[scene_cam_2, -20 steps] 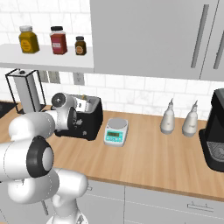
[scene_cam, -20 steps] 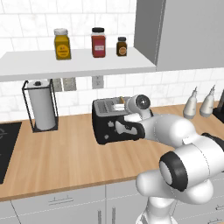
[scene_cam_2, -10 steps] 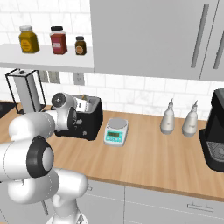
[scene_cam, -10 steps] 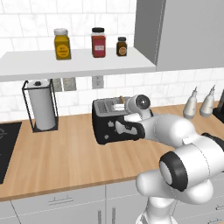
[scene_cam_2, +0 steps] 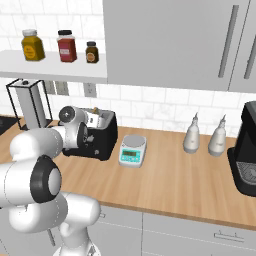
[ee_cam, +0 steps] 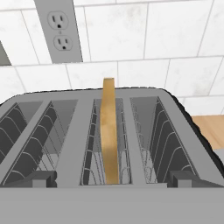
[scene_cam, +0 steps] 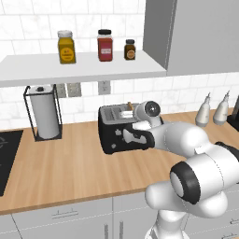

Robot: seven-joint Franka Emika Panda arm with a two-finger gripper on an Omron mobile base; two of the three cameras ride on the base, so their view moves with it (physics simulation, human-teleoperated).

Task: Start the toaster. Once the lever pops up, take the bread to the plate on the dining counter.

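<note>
The black toaster stands on the wood counter by the tiled wall, also seen as toaster. In the hand view its silvery slotted top lies close ahead. The bread stands upright in a middle slot, edge on, its top above the slot; the bread's tip shows from the base. My gripper hovers at the toaster's front upper edge, open, holding nothing, its fingertips wide apart. The same gripper is pale against the toaster's front. The plate and the dining counter are out of view.
A paper towel holder stands left of the toaster, a dark cooktop farther left. A small scale, two pale bottles and a black coffee machine stand to the right. A shelf with jars hangs above.
</note>
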